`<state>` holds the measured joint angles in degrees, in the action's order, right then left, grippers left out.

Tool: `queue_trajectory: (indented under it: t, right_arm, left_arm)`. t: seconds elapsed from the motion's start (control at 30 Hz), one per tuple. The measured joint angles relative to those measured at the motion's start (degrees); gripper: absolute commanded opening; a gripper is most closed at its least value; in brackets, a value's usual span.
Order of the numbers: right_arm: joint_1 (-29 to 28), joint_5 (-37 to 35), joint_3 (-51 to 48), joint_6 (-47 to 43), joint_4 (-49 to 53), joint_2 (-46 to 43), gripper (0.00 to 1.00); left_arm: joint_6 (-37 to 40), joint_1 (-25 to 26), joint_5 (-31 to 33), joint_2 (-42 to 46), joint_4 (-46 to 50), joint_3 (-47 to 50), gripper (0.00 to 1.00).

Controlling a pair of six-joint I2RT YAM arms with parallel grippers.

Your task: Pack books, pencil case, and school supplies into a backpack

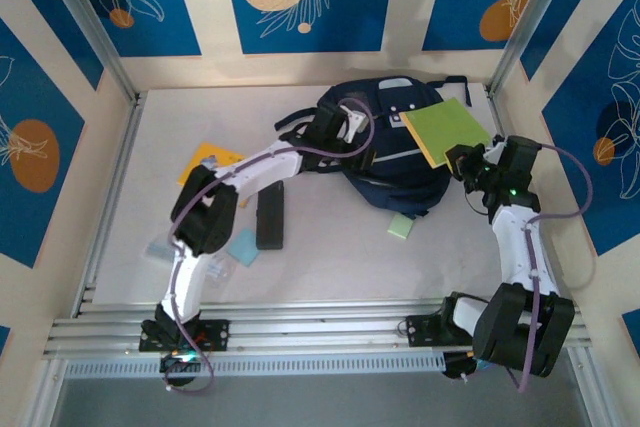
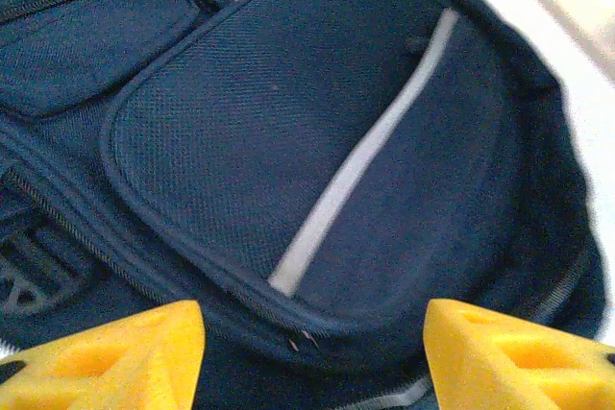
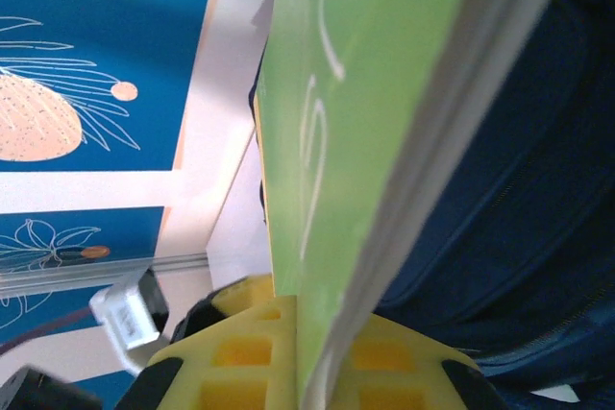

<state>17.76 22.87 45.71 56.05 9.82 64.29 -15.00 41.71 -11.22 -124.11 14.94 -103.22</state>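
Tabletop [image 1: 330, 267]: white, carrying everything below.
Backpack [image 1: 400, 185]: navy, lying upper centre of the top view, its pale stripe [image 2: 365, 160] running across a front panel in the left wrist view.
Left arm [image 1: 250, 172]: rises from its base at lower left, bends at the elbow, then stretches up and right over the tabletop to the backpack.
Right arm [image 1: 522, 247]: stands up from its base at lower right, wrist turned left toward the backpack's right side.
Green book [image 1: 447, 130]: lifted and tilted above the backpack's upper right corner, pinched at its lower right edge.
Right fingers [image 1: 463, 161]: closed on the green book's edge; in the right wrist view the book rises edge-on from between the yellow pads.
Left fingers [image 1: 350, 129]: parted over the backpack's top, gripping nothing; the dark fabric shows between them.
Orange book [image 1: 210, 159]: flat at left, partly under the left arm.
Pencil case [image 1: 269, 217]: black, flat, lower left of the backpack.
Blue pad [image 1: 242, 247]: just left of the pencil case's lower end.
Green pad [image 1: 401, 227]: just below the backpack.
Clear piece [image 1: 158, 249]: at far left, beside the left elbow; its shape is hard to make out.
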Motion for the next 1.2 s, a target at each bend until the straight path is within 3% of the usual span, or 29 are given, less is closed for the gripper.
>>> queue_trajectory:
  t: [0.33, 0.37, 0.43, 0.5, 0.6, 0.7, 0.87, 1.07, 1.2]
  right_arm:
    - [0.8, 1.8, -2.3, -2.9, 2.7, -2.4, 0.00]
    - [0.9, 1.8, -2.4, -3.2, 2.8, -2.6, 0.00]
    - [1.0, 1.6, -2.5, -3.7, 3.1, -2.9, 0.00]
    - [1.1, 0.6, -3.1, -4.5, 3.3, -3.1, 0.00]
    - [1.3, -1.7, -5.8, -5.6, 3.2, -3.2, 0.00]
    - [1.8, -3.0, -9.6, -6.3, 2.5, -1.5, 0.00]
    - [1.6, -1.6, -13.0, -6.7, -2.8, 6.4, 0.00]
    - [-3.6, 1.9, -10.2, -8.4, -7.7, 16.2, 0.00]
    - [-8.4, 2.0, -6.1, -9.6, -7.9, 19.6, 0.00]
  left_arm:
    - [-8.1, 0.1, 8.0, -13.0, 11.2, -15.5, 0.65]
    - [-8.7, 0.1, 8.5, -13.6, 11.6, -16.2, 0.62]
    - [-10.2, 0.0, 9.7, -14.8, 12.4, -17.9, 0.34]
    - [-11.6, 0.0, 10.7, -15.7, 12.5, -18.7, 0.15]
    - [-13.2, -0.1, 11.6, -15.6, 11.6, -18.1, 0.08]
    - [-14.4, -0.2, 12.6, -12.8, 6.4, -11.6, 0.00]
    - [-16.6, -0.7, 14.1, -3.3, -3.2, 6.0, 0.00]
    - [-18.1, -1.9, 14.8, 7.1, -9.0, 22.7, 0.00]
    - [-18.4, -2.3, 15.4, 11.8, -9.6, 28.8, 0.11]
